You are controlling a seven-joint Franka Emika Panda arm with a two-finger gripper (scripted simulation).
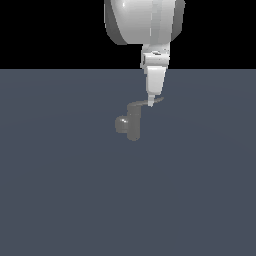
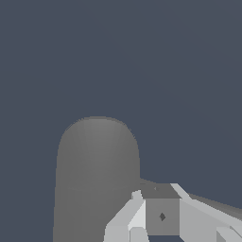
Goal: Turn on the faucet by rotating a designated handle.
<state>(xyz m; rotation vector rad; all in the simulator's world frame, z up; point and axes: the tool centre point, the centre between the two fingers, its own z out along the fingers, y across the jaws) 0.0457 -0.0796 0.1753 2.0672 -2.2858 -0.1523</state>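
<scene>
The faucet (image 1: 133, 125) is a small dull grey upright cylinder with a rounded bulge (image 1: 121, 124) on the side towards the exterior view's left. Its thin handle (image 1: 156, 101) sticks out from the top towards the exterior view's right. My gripper (image 1: 150, 103) points straight down, its tip against the handle about midway along it. In the wrist view the faucet body (image 2: 97, 175) is large and close, and the handle (image 2: 160, 190) runs just past my fingers (image 2: 127, 220). A grey block fills the space between them, so their opening is unclear.
The faucet stands on a flat blue-grey floor (image 1: 60, 190) that fills the lower part of the exterior view. The big white arm link (image 1: 142, 20) hangs above the faucet. Nothing else shows.
</scene>
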